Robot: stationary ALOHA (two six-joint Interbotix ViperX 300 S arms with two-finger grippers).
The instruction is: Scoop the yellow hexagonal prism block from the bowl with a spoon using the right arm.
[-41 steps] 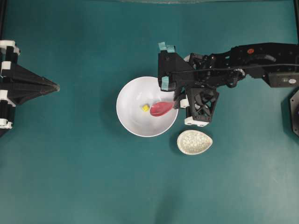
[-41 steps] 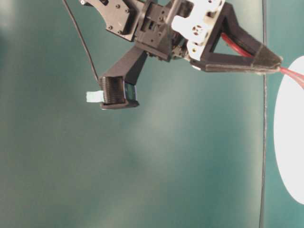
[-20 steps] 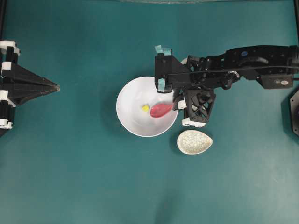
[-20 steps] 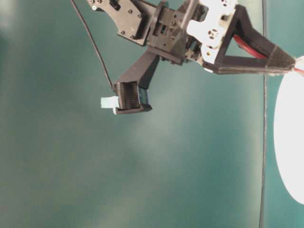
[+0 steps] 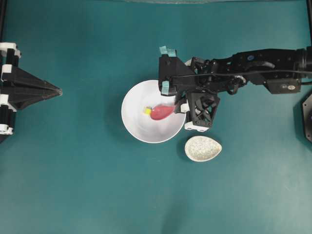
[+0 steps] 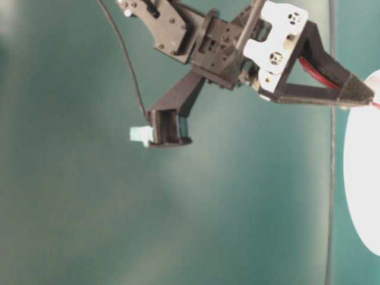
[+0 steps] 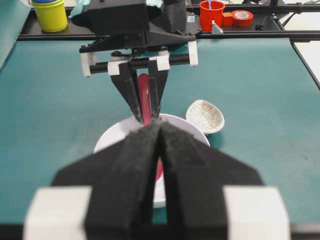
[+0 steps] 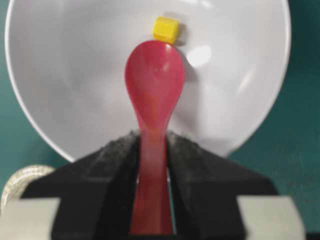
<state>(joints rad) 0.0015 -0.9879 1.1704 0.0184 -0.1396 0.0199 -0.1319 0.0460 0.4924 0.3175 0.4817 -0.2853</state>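
Right gripper (image 8: 152, 150): clenched on the spoon (image 8: 154, 95), fingers pinching the handle from both sides; reaches over the bowl's rim.
Spoon: scoop down inside the bowl (image 5: 139, 129), tip touching the block.
Yellow hexagonal prism block (image 8: 165, 29): on the bowl floor, just beyond the scoop's tip.
Left gripper (image 7: 159, 150): fingers pressed together, nothing between them; parked at the table's left edge, well apart from the bowl.
Spoon rest (image 5: 203, 148): speckled, on the teal table (image 5: 87, 185), near the bowl.
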